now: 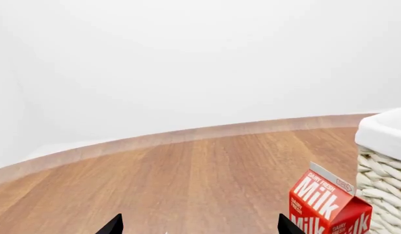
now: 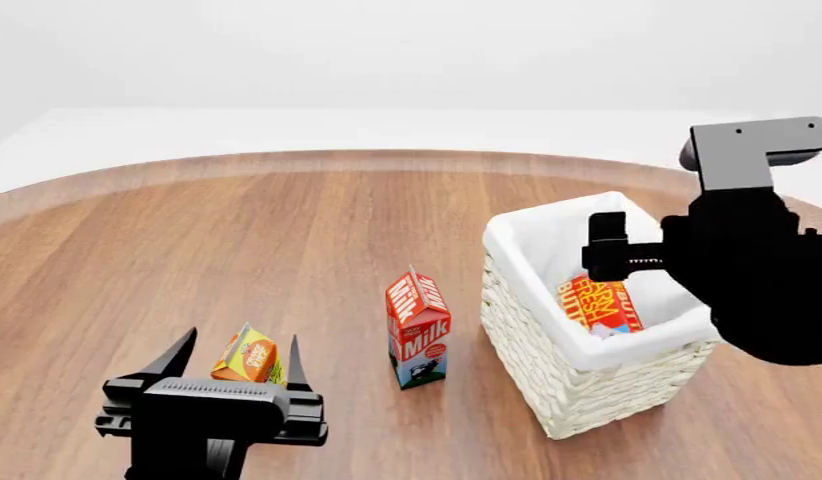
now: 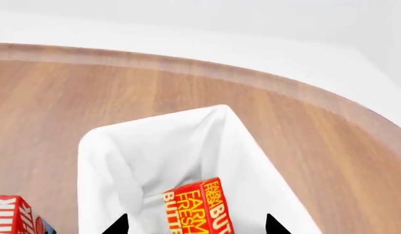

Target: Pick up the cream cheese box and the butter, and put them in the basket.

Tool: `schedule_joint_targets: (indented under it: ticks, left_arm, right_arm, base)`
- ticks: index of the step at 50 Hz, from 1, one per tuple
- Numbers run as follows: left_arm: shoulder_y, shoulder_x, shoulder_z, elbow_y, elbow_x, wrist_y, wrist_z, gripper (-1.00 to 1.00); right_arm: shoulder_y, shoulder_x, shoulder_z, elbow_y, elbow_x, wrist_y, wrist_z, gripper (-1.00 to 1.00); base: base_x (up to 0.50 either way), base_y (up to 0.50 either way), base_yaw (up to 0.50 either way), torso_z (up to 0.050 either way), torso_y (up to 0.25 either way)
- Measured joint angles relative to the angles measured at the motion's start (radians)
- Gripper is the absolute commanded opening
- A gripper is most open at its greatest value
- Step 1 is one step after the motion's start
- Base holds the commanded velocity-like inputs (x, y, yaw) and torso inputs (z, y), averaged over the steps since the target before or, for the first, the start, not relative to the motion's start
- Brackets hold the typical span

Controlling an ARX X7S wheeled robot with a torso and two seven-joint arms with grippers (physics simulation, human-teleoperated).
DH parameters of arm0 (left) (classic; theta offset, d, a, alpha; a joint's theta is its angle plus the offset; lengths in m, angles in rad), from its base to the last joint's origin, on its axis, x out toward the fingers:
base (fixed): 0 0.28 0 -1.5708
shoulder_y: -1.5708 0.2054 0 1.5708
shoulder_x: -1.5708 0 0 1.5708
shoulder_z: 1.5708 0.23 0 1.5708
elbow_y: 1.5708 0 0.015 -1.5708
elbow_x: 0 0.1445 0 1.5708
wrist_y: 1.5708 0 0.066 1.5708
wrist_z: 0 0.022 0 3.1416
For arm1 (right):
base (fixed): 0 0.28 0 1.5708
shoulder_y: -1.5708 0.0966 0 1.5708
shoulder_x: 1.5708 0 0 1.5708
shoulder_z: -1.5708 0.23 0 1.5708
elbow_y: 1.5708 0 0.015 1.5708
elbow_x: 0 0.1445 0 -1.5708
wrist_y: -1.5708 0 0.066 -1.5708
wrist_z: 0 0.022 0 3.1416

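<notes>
My right tool (image 3: 194, 225) hangs over the basket (image 2: 545, 375) with its jaws spread wide and gripping nothing, and the butter (image 2: 601, 305) lies inside on the white liner just beneath it. My left tool (image 2: 238, 362) sits low over the tabletop (image 2: 251, 240), also spread open and empty, with the orange juice carton (image 2: 250, 355) just beyond its tips and the milk carton (image 2: 418, 327) standing beside the basket. I cannot find the cream cheese box in any view.

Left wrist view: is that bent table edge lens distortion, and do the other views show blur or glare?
Left wrist view: table edge bows, likely the table's own curved shape. Head view: sharp, even light, soft shadow under milk. Right wrist view: basket liner looks nearly blown out; butter lettering stays readable.
</notes>
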Motion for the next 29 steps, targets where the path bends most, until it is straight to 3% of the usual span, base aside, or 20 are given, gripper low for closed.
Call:
schedule_joint_targets:
  ticks: [29]
  left_arm:
    - [-0.002,-0.001,0.006,-0.002,-0.001,0.003,-0.005,1.00]
  right_arm:
    - [-0.289,0.189,0.091,-0.468,0.003,-0.244,0.090,1.00]
  base:
    - [0.00,0.00,0.00,0.000,0.000]
